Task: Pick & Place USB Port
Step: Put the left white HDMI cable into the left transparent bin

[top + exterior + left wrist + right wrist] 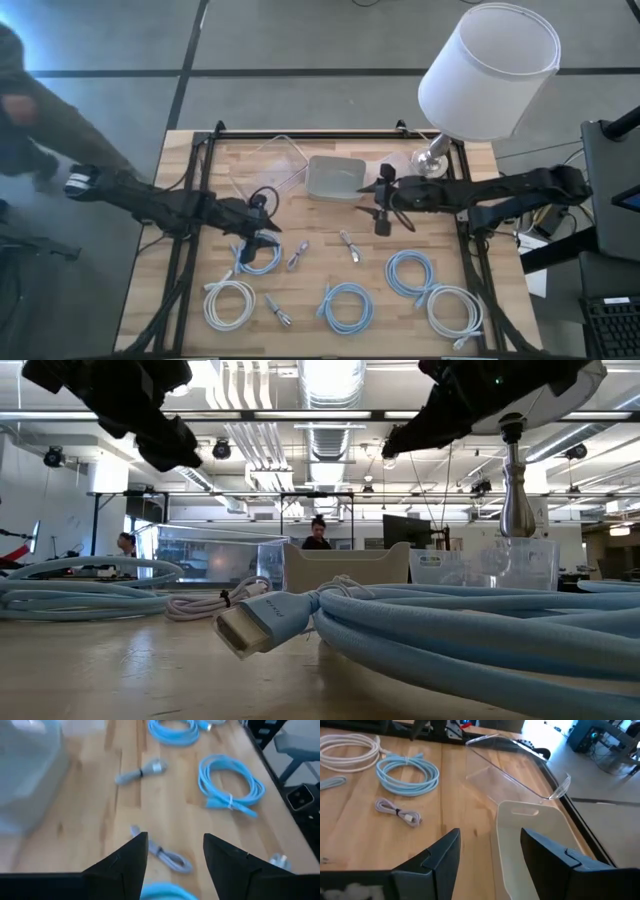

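Note:
Three small grey USB pieces lie flat on the wooden table: one (297, 255) just right of my left gripper, one (349, 245) mid-table, one (277, 310) near the front edge. My left gripper (263, 233) hovers open over the table's left middle. In its wrist view (172, 852) the nearest grey USB piece (165, 856) lies on the wood below and between the fingers, and another (142, 771) lies farther off. My right gripper (382, 200) is open beside the pale tray (335, 178); its wrist view (490, 855) looks onto the tray (535, 840).
A clear container (270, 165) stands left of the tray at the far side, and a lamp (485, 75) occupies the far right corner. Coiled blue cables (258, 257) (347, 307) (413, 272) and white ones (228, 303) (455, 312) lie across the near half. A person's arm (40, 130) shows left of the table.

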Robot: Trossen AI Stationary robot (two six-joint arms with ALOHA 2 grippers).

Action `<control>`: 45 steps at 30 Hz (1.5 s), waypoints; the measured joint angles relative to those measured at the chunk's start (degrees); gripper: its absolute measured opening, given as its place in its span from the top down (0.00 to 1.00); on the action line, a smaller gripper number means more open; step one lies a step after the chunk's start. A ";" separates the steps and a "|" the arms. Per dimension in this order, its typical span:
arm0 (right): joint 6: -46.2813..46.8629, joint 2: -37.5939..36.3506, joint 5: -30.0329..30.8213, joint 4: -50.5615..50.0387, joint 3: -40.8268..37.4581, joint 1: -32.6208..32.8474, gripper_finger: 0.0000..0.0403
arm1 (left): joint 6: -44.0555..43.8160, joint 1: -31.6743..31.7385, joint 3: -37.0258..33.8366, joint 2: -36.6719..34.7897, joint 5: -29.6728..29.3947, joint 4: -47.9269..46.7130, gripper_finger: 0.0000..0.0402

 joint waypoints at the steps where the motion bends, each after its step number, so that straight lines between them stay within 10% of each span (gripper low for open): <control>1: -0.04 0.35 0.00 -0.02 0.12 0.00 0.49 | -1.80 -0.52 0.76 0.56 0.00 -1.74 0.52; 26: -2.71 1.56 -0.04 0.77 0.49 -0.02 0.49 | -57.03 -24.36 9.60 16.94 8.43 -30.08 0.52; 45: -2.75 1.56 -0.09 1.91 0.45 -0.02 0.49 | -56.08 -26.79 9.08 29.51 14.04 -38.24 0.52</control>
